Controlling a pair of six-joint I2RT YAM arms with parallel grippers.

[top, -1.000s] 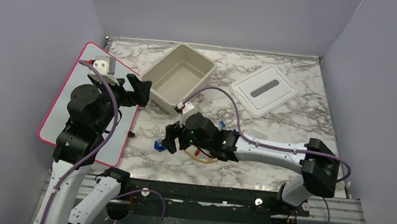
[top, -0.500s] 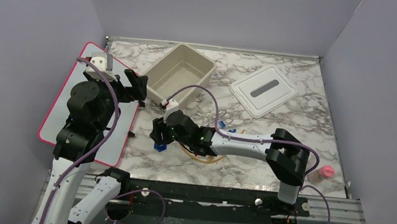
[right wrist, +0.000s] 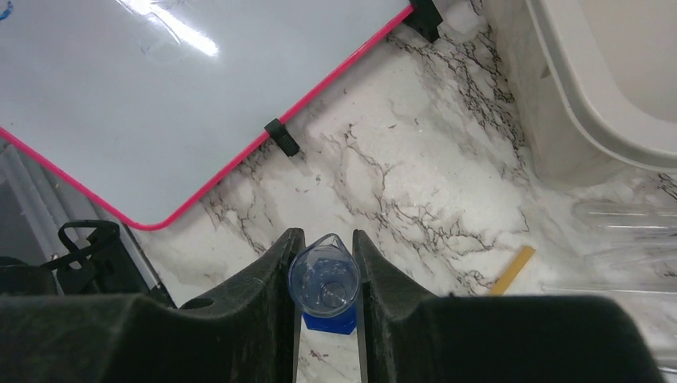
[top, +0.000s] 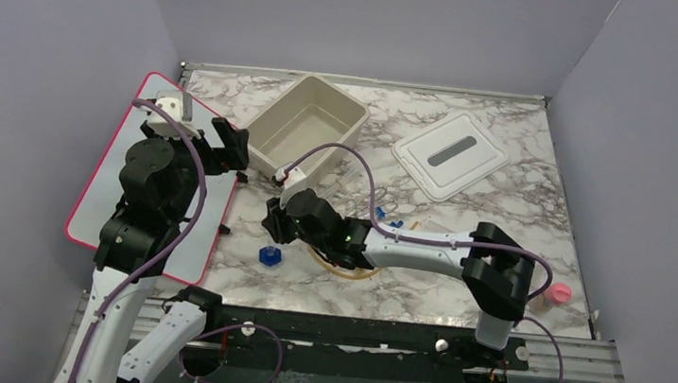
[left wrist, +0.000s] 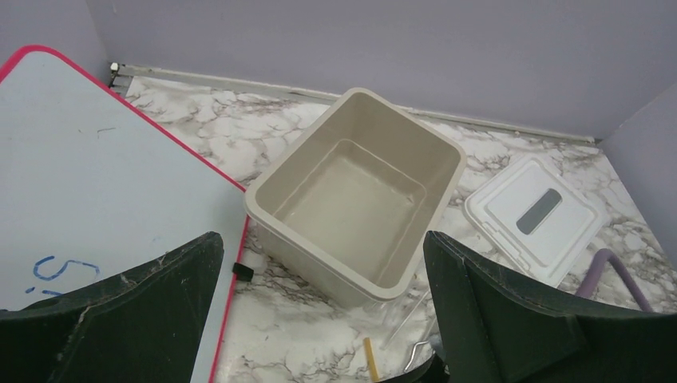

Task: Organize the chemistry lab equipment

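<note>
A clear blue-based vial (right wrist: pixel 324 281) stands upright between my right gripper's (right wrist: pixel 323 275) fingers, both pads pressing its rim; its blue base (top: pixel 270 255) shows on the marble. The right gripper (top: pixel 276 225) is shut on it, just right of the whiteboard. An amber rubber tube (top: pixel 342 271) curls under the right forearm. Tiny blue caps (top: pixel 395 223) and metal tongs (top: pixel 378 196) lie behind the arm. Clear tubes (right wrist: pixel 624 215) and a tan stick (right wrist: pixel 513 270) lie near the tub. My left gripper (left wrist: pixel 319 239) hangs open and empty in front of the tub; in the top view it (top: pixel 228 148) hovers at the whiteboard's right edge.
The beige tub (top: pixel 354 110) stands empty at the back centre, its white lid (top: pixel 450 154) to the right. The pink-rimmed whiteboard (top: pixel 107 172) leans at the left, with a small black clip (right wrist: pixel 283 137) beside its edge. A pink-red bulb (top: pixel 557 292) sits at the near right.
My right gripper has reached left over the blue-based vial and closed on it from wide open. The left arm has drawn back slightly, still open.
</note>
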